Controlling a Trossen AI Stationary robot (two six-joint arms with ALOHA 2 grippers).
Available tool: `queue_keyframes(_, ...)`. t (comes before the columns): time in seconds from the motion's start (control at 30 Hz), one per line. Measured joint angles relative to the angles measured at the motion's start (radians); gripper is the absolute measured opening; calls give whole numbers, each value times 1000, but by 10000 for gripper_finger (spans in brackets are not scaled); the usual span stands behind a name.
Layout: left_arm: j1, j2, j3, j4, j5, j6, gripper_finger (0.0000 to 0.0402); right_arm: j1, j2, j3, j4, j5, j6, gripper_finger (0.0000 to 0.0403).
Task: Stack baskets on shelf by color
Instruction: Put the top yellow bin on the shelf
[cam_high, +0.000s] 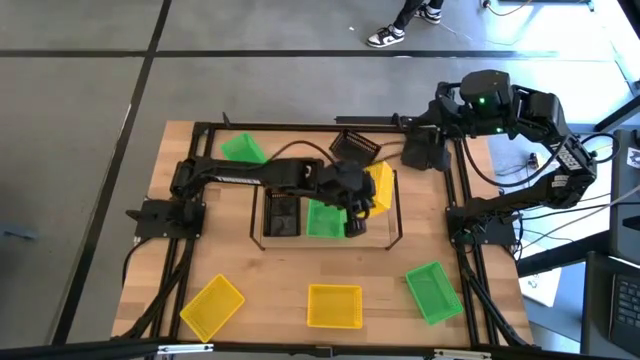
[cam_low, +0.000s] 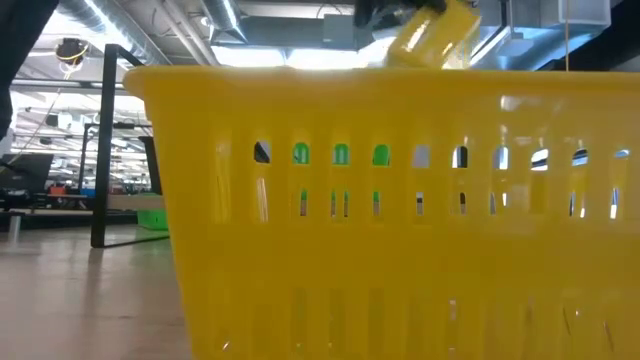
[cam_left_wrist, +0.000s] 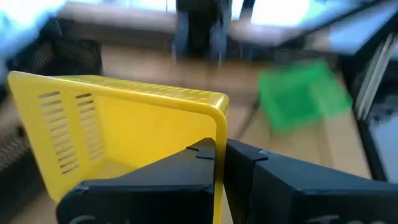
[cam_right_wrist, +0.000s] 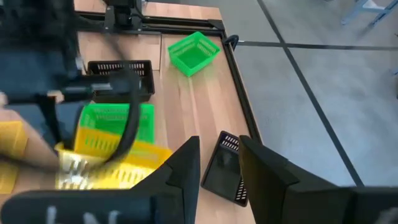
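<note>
I count three yellow, three green, two black baskets | my left gripper (cam_left_wrist: 219, 163) pinches a yellow basket (cam_left_wrist: 124, 134) rim, perforated, tilted above the shelf (cam_high: 392, 232) | right gripper (cam_right_wrist: 217, 163) spread, idle.

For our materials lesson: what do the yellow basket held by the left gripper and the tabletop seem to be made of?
The yellow basket, pinched at its rim by the left gripper: likely moulded plastic, smooth and slightly glossy, with even slots in its walls. The tabletop: light wood, or a wood-look board, with plank lines and a matt finish.
</note>
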Motion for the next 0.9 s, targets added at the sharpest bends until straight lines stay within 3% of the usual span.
queue_keyframes(0.9, -30, 161, 1, -28, 34, -56, 0, 0, 0, 1, 0, -16, 53, 108)
